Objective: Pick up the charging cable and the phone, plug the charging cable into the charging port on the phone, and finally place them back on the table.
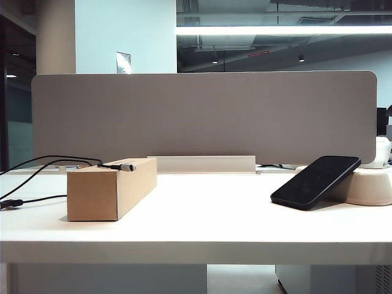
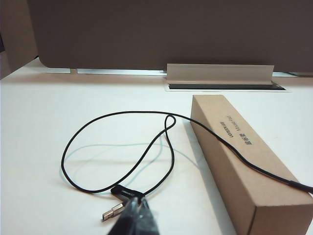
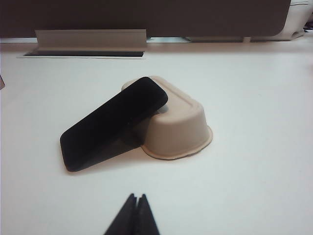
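The black charging cable [image 2: 122, 113] lies looped on the white table [image 2: 49, 122]. Its flat USB end [image 2: 113, 211] rests just beside my left gripper [image 2: 137, 202], which is shut and empty. The cord runs over a cardboard box [image 2: 244, 161], and its small metal plug tip [image 1: 125, 166] juts out past the box's right top edge. The black phone [image 3: 112, 122] leans tilted against an overturned off-white tray [image 3: 181, 127]; my right gripper [image 3: 136, 197] is shut, empty and well short of it. The charging port is too small to make out. Neither gripper shows in the exterior view.
The cardboard box [image 1: 110, 190] stands at the table's left, the phone [image 1: 315, 182] and tray [image 1: 370, 187] at the right. A grey partition panel [image 1: 202, 116] closes the back, with a cable-slot cover [image 1: 202, 164] at its foot. The table's thick front edge [image 1: 196, 252] is near.
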`<action>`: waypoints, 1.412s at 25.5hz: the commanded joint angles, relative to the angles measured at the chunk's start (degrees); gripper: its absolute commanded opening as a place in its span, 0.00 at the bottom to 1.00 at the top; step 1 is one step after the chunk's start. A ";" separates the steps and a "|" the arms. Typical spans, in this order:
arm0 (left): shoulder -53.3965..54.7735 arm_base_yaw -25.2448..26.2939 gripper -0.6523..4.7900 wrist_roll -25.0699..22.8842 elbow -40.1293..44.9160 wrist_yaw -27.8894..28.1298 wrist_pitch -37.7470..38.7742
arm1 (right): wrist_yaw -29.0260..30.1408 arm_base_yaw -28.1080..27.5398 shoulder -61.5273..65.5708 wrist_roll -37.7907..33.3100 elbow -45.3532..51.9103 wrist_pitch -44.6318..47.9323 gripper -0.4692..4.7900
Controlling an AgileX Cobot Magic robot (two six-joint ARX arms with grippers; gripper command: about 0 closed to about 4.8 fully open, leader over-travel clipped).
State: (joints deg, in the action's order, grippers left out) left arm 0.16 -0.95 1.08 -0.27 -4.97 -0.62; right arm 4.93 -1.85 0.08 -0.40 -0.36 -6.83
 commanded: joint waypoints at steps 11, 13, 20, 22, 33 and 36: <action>0.04 -0.02 0.11 -0.22 -0.17 -0.22 -0.24 | -0.24 0.07 -0.09 0.31 0.35 2.36 0.09; 0.04 -0.02 0.11 -0.15 -0.17 -0.20 -0.26 | 0.11 0.07 -0.09 0.28 0.35 2.38 0.09; 0.04 -0.02 0.11 1.11 -0.28 -0.22 -0.31 | 0.81 0.09 -0.09 -0.42 0.33 2.89 0.09; 0.04 -0.02 0.11 1.11 -0.31 -0.24 -0.35 | 2.75 0.07 -0.09 -4.02 0.33 3.82 0.09; 0.35 -0.07 0.11 1.11 -2.36 -0.44 0.04 | 4.17 0.09 -0.09 -6.10 0.02 5.84 0.09; 0.44 -0.07 0.11 1.11 -3.48 -0.42 0.20 | 4.17 0.11 0.07 -6.54 -0.96 5.70 0.09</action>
State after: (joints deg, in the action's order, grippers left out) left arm 0.58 -0.97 2.11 -2.92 -5.17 0.14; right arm 9.04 -1.78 0.10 -6.42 -0.45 -2.04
